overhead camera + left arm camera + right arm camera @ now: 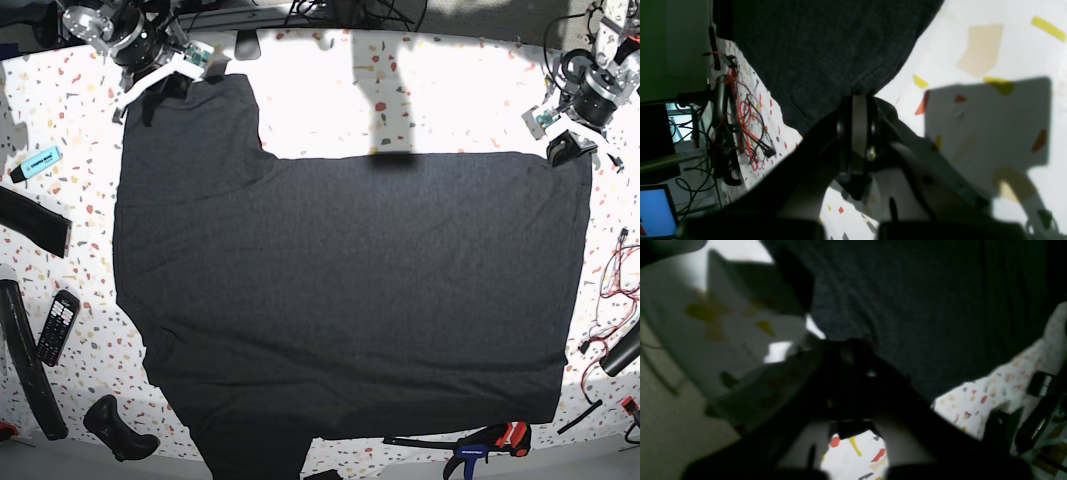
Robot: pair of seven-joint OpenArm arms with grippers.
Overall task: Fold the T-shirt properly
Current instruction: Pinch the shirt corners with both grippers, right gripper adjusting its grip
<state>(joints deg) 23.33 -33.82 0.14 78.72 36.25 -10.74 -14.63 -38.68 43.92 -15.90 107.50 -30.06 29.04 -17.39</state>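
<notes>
The T-shirt [350, 290] lies spread flat, plain side up, over most of the speckled desk [320, 90]. The left gripper [568, 148] pinches its far corner with closed jaws. The right gripper [150, 98] sits at the opposite far corner; its jaws are almost closed.

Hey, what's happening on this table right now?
A two-armed robot is working a dark T-shirt spread plain side up on a speckled table. The left gripper and right gripper each sit at a far corner of the shirt, apparently pinching its edge. No fold is visible yet.
</notes>
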